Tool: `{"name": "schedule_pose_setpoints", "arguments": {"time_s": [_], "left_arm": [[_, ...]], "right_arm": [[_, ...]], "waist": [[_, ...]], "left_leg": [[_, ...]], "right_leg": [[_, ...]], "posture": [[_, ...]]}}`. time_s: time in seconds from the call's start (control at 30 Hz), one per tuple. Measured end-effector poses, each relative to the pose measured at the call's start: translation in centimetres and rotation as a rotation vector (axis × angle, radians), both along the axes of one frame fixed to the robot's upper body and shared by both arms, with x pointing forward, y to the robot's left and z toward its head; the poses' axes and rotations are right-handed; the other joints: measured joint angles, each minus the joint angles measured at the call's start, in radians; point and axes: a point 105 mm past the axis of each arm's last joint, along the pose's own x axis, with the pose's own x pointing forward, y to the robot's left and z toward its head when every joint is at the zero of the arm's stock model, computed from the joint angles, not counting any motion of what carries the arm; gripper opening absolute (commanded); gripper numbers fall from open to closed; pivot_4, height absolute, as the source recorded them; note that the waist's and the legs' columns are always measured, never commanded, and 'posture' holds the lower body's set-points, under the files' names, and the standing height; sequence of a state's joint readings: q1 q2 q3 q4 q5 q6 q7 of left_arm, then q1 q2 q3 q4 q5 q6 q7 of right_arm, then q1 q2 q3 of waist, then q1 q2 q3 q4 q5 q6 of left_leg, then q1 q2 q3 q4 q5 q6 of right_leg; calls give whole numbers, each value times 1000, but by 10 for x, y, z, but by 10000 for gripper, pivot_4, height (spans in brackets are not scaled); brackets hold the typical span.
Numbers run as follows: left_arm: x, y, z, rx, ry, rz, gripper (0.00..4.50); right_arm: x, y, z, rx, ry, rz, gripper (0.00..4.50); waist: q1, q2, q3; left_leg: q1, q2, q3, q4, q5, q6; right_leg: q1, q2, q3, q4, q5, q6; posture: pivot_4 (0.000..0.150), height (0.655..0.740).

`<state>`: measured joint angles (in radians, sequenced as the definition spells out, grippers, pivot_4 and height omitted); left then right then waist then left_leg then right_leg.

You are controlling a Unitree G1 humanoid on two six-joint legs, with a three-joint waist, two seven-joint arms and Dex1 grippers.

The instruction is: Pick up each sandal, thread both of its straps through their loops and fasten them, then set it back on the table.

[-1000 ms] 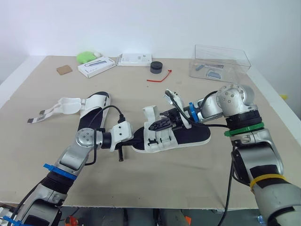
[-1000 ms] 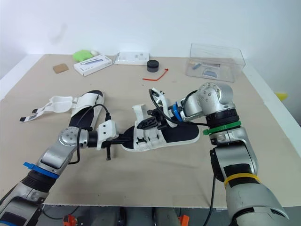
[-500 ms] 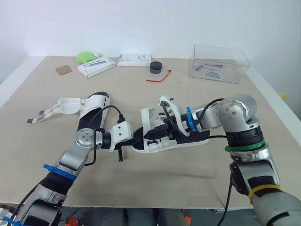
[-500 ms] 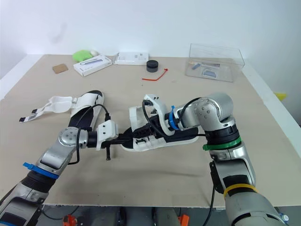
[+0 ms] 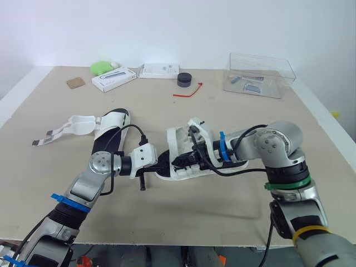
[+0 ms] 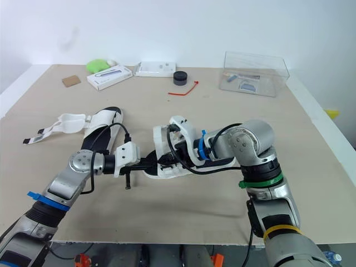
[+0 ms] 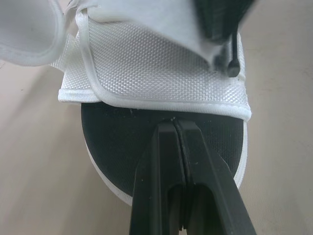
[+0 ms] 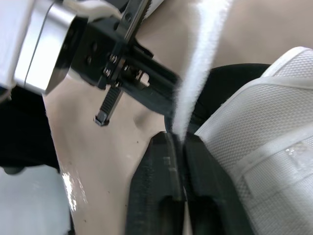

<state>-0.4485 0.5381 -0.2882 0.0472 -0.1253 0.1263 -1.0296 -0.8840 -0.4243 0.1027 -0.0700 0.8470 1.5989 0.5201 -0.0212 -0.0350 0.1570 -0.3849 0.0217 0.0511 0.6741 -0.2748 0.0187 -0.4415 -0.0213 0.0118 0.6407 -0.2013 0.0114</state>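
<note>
Broadly, the tan table (image 5: 222,211) is carrying two sandals. The sandal (image 6: 222,162) being worked on is lying flat near the table's centre, its toe pointing toward 9 o'clock. It is showing a black footbed, a white sole rim and wide white bands of woven mesh with smooth piped edges. At about 10 o'clock from it, the second sandal (image 5: 108,130) is resting well apart, with its loose white straps (image 5: 72,125) trailing out flat toward 9 o'clock.

The left gripper (image 7: 174,128) is reaching in at the toe end. It is clenched, its fingers pressed together, tips touching the black footbed right at the edge of the toe band (image 7: 161,73). The right gripper (image 8: 178,139) is coming in over the sandal from 3 o'clock and is pinching a thin white strap (image 8: 200,63), which is rising edge-on from between its fingers, just beside the mesh band.
</note>
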Motion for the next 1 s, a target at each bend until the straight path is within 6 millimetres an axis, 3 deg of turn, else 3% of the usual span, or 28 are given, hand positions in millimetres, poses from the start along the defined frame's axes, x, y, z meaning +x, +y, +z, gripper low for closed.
{"name": "schedule_pose_setpoints", "arguments": {"time_s": [0.37, 0.5, 1.0], "left_arm": [[-1, 0, -1, -3, 0, 4, 0], [-1, 0, 0, -4, -1, 5, 0], [-2, 0, -1, -12, -4, 15, 0]], "right_arm": [[7, -5, 7, 81, 196, -1, 619], [11, -8, 1, 55, 276, -27, 619], [20, -6, -4, 57, 386, -109, 619]], "waist": [[-1, 0, 0], [-1, 0, 0], [-1, 0, 0]], "left_leg": [[0, 0, 0, 0, 0, 0], [0, 0, 0, 0, 0, 0], [0, 0, 0, 0, 0, 0]], "right_leg": [[0, 1, 0, 0, 2, -4], [0, 1, 0, 0, 2, -4], [0, 1, 0, 0, 2, -4]], "posture": [[1500, 7400], [1500, 7400], [1500, 7400]]}}
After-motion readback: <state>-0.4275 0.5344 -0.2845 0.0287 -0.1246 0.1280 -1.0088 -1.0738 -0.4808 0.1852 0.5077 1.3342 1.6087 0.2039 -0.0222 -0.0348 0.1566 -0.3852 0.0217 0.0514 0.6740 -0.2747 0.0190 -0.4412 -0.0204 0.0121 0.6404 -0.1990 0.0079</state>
